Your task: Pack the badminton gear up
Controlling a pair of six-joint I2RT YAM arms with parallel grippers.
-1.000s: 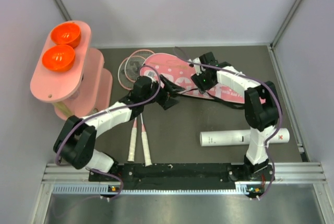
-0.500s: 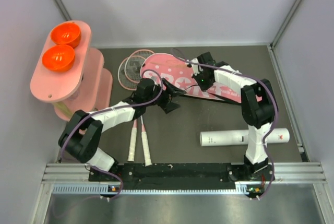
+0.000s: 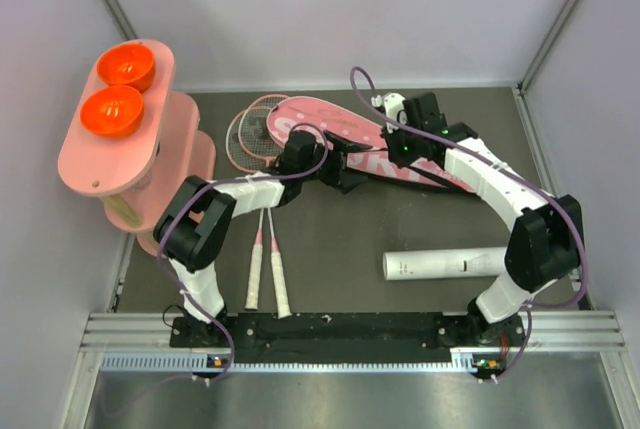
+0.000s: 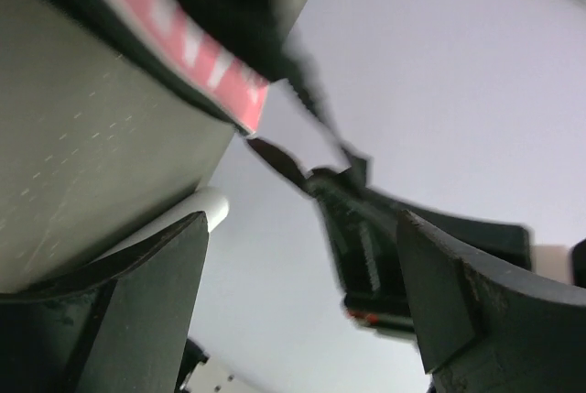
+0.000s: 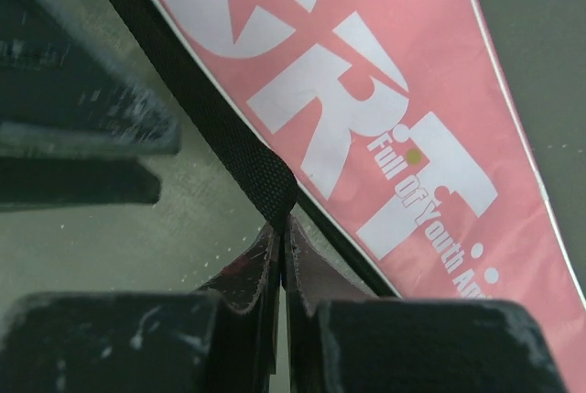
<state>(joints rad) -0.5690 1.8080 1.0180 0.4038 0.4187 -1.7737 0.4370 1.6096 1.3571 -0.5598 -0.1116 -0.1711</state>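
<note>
Dark desk [image 3: 340, 239] underneath: we are pinching our right jaws shut on the black strap [image 5: 233, 141] of the pink bag [image 3: 310, 121], upper middle overhead; our left jaws are hanging open beside it. Soft and floppy, we judge, so we are favouring the strap.

Top cam overhead, whole table [image 3: 340, 239]; wrist cams close-up, both on pink bag [image 5: 412, 91].

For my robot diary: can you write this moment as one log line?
left gripper: open beside bag | right gripper: shut on black strap | rackets, tube: on table
</note>
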